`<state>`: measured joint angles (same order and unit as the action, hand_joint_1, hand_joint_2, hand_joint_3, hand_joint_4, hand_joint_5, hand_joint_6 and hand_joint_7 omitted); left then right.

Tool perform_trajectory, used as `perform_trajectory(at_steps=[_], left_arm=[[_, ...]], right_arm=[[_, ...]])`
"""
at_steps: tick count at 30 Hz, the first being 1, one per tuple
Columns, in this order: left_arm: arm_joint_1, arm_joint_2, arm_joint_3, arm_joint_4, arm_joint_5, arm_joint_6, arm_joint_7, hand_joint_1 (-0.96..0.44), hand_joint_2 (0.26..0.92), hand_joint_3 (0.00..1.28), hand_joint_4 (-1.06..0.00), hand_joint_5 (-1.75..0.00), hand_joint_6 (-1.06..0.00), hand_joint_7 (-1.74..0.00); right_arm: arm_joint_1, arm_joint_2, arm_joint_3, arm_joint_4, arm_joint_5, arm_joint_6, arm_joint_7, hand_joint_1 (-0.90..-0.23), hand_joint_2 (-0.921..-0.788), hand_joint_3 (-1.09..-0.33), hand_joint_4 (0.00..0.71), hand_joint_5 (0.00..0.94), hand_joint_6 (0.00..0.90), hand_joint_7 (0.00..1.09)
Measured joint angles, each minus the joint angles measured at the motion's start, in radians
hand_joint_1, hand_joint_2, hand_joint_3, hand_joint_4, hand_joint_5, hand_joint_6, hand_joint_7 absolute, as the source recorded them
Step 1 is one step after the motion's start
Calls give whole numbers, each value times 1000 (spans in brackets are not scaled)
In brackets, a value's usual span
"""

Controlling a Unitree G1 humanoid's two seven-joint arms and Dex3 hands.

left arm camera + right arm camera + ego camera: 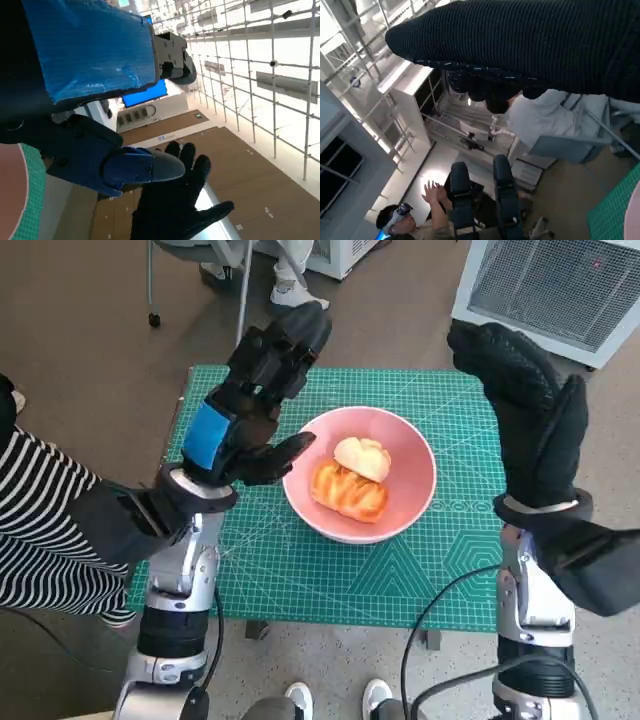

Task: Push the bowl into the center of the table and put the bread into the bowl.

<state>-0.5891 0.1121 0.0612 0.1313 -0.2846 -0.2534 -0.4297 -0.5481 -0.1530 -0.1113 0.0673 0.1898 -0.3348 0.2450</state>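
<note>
Green cutting mat [300,570] with a pale grid is covering the small table, and I am seeing the pink bowl [420,465] sitting near its middle with the bread [350,490] lying inside, a paler bun [362,457] resting against it at about one o'clock. I am holding both hands raised off the surface. My left hand [250,405] is hovering at nine o'clock from the bowl, fingers spread and gripping nothing. My right hand [525,410] is standing at three o'clock, also splayed wide and empty. Speckled grey floor is showing at the near edge, brown floor beyond the table. A white grilled unit [550,285] is sitting at one o'clock, chair legs [240,285] at eleven o'clock. A striped sleeve [40,530] is lying at nine o'clock.
</note>
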Motion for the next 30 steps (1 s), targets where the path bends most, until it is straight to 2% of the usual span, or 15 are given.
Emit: perform_trajectory(at_steps=[11, 30], left_arm=[[1, 1, 0, 4, 19, -42, 20, -711, 921, 452, -121, -35, 1, -505], [18, -2, -3, -29, -2, -4, 20, -685, 921, 414, -114, -37, 1, -501]], right_arm=[[-3, -1, 0, -15, 0, 26, -3, -844, -921, -725, 235, 0, 95, 570], [15, -1, 1, -55, 1, 58, -4, -833, -921, -721, 232, 0, 95, 564]])
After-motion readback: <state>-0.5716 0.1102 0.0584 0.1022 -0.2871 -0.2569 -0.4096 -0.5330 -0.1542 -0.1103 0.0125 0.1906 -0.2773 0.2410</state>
